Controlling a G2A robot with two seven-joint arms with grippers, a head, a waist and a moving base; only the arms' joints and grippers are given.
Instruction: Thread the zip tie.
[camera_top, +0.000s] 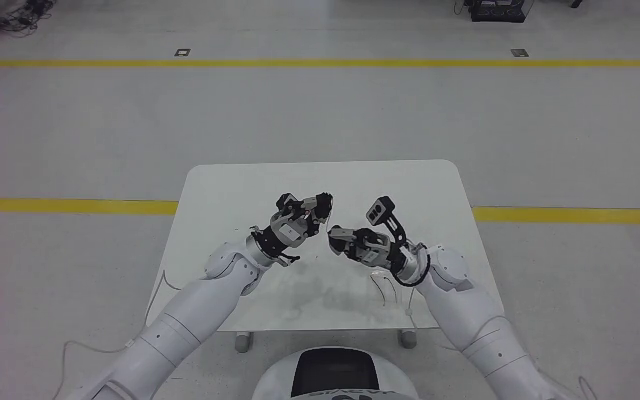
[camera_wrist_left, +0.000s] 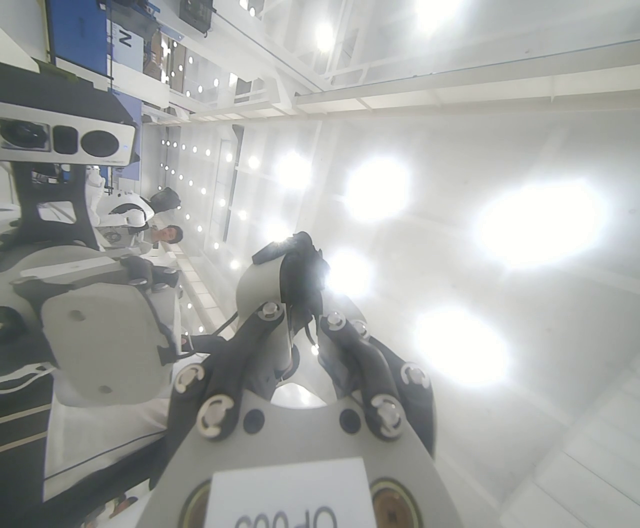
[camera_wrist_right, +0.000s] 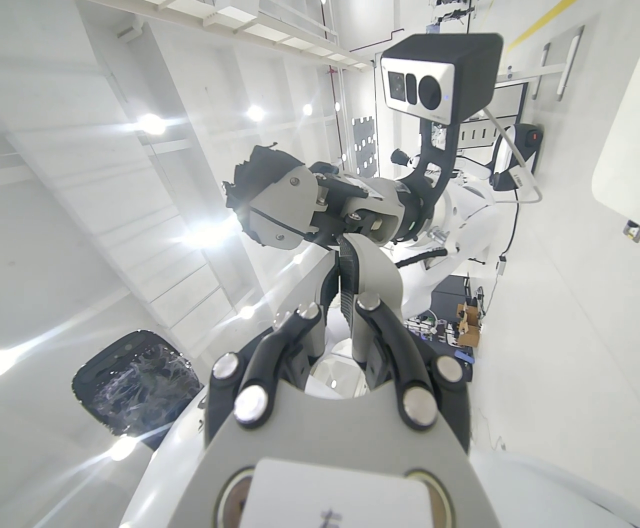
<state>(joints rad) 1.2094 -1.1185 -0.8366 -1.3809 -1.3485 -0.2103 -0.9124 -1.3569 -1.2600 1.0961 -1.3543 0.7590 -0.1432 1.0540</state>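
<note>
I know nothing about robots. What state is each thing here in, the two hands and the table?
table: standing level beneath both arms.
right gripper: fingers shut, up above the table, tips close to the left gripper.
left gripper: up above the table, pointing toward the right gripper.

white table (camera_top: 400, 185), pale floor (camera_top: 300, 120), yellow floor lines (camera_top: 320, 63), bright ceiling lights (camera_wrist_left: 540, 222)

The surface (camera_top: 400, 180) in front of me is a white tabletop with rounded corners. Faint grey marks (camera_top: 312, 290) show on the part nearest me. Under its near edge I see a caster (camera_top: 243, 342) resting on the pale floor (camera_top: 100, 130), and a yellow line (camera_top: 80, 206) runs out from both sides of the table's far half.
</note>
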